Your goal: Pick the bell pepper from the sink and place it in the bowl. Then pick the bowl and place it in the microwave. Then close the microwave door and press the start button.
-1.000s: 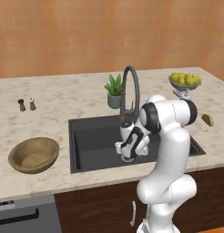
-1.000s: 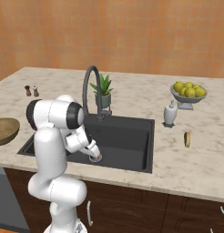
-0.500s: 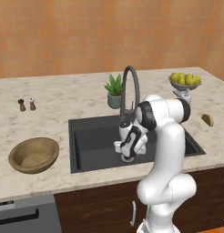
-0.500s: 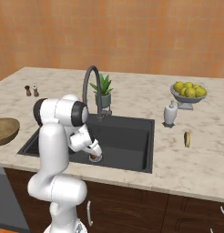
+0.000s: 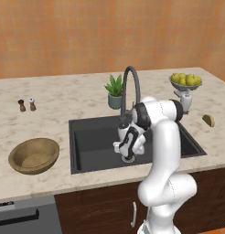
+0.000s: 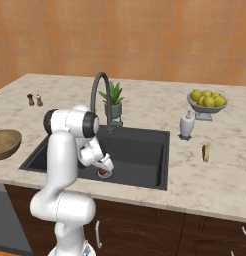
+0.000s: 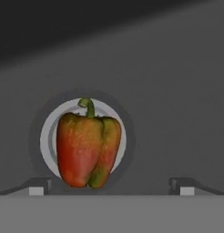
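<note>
The gripper [image 7: 111,185] is lowered into the sink [image 5: 91,141], with its fingers spread wide and nothing gripped between them; in the hand view the two dark fingertips [image 7: 38,185] are seen well apart at the bottom, one on each side of the pepper [image 7: 88,149]. The pepper, red-orange with a green stem, is seen lying on the round drain [image 7: 48,136] on the sink floor, apart from both fingertips. In the right base view the pepper [image 6: 102,172] is glimpsed as a small red spot just under the gripper [image 6: 104,169], inside the dark basin [image 6: 140,150]. The arched faucet [image 5: 131,87] is set at the back edge of the sink, with a small potted plant [image 5: 115,90] just beside it. The wooden bowl [image 5: 34,156] is placed on the counter [image 5: 64,98] to the left of the sink, well apart from the gripper [image 5: 128,153]. A dish of yellow fruit [image 5: 185,82] is seen near the far right of the counter.
</note>
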